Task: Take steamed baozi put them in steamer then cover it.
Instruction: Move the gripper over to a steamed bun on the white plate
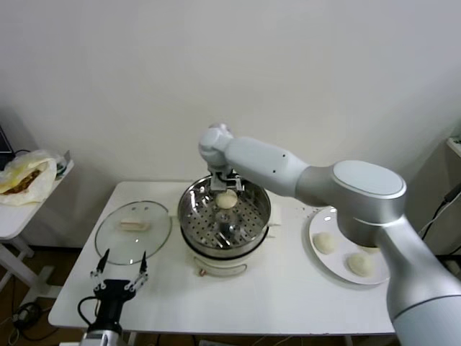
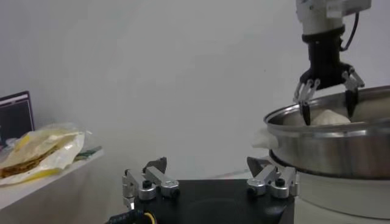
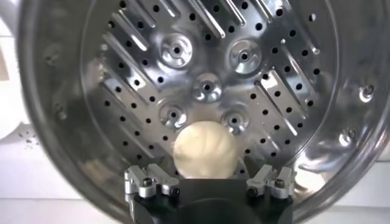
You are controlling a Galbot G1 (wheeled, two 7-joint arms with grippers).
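Note:
The steamer [image 1: 189, 216] is a shiny steel pot in the middle of the table, with a perforated tray [image 3: 207, 61] inside. One cream-white baozi [image 1: 226, 200] lies on the tray's far side. My right gripper [image 1: 226, 186] hangs just above it, open, with its fingers [image 2: 304, 97] spread wider than the bun [image 3: 204, 149]. Three more baozi [image 1: 325, 243] [image 1: 360, 264] lie on a white plate [image 1: 338, 275] at the right. The glass cover [image 1: 122, 241] lies flat on the table left of the pot. My left gripper [image 1: 119, 268] waits open near the front left edge.
A side table [image 1: 14, 216] at the far left carries a yellow bag of food [image 1: 27, 176]. The wall stands close behind the main table. The right arm reaches across above the plate and the pot's right side.

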